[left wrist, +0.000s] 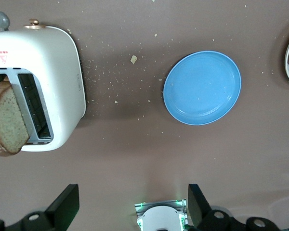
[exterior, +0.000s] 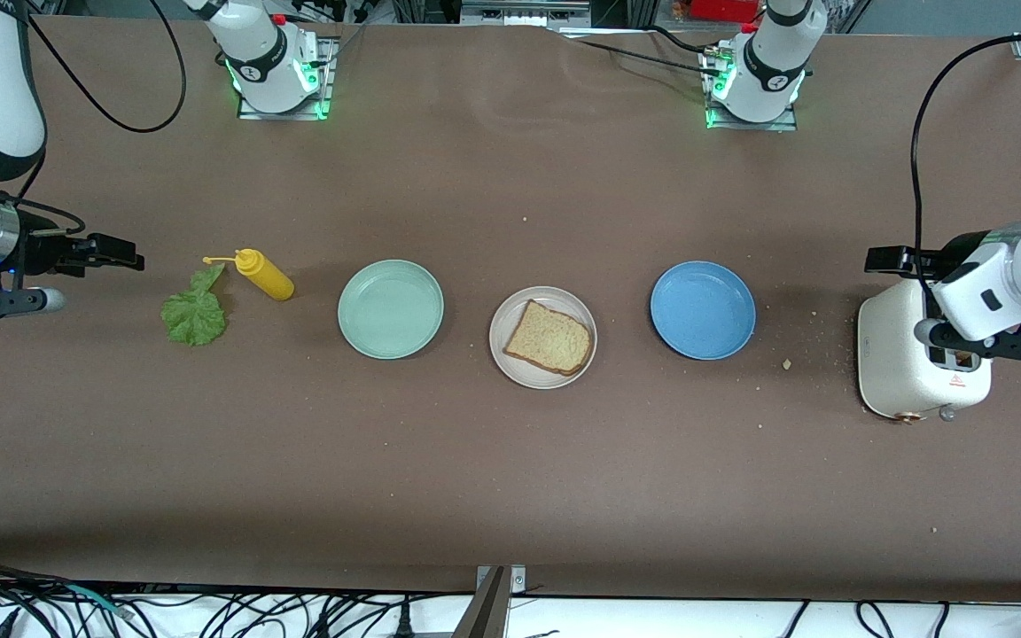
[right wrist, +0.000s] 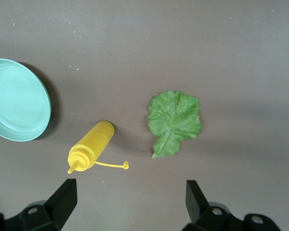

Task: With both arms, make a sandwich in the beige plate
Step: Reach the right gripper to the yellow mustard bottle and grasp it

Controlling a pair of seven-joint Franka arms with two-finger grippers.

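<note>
The beige plate [exterior: 519,370] sat mid-table between the other two plates, and on it lay one bread slice [exterior: 549,338], flat and alone, its crust edge reaching the rim at about four o'clock. A second bread slice [left wrist: 7,120] stood upright in one slot of the white toaster [exterior: 896,354], down at my left arm's end of the table. The lettuce leaf [exterior: 195,312] lay flat on the bare table toward my right arm's end, touching no plate, with the yellow squeeze bottle [exterior: 267,275] on its side just beside it, at about one o'clock from the leaf, cap open on its tether. The mint-green plate [exterior: 391,309] stood beside the beige one toward that same end, the blue plate [exterior: 703,309] toward the toaster; crumbs [exterior: 787,363] dotted the table between blue plate and toaster. My left gripper [left wrist: 132,207] hung over the toaster, fingers spread wide and holding nothing. My right gripper [right wrist: 130,204] hung over the table's edge beside the lettuce and bottle, fingers likewise wide and empty.
</note>
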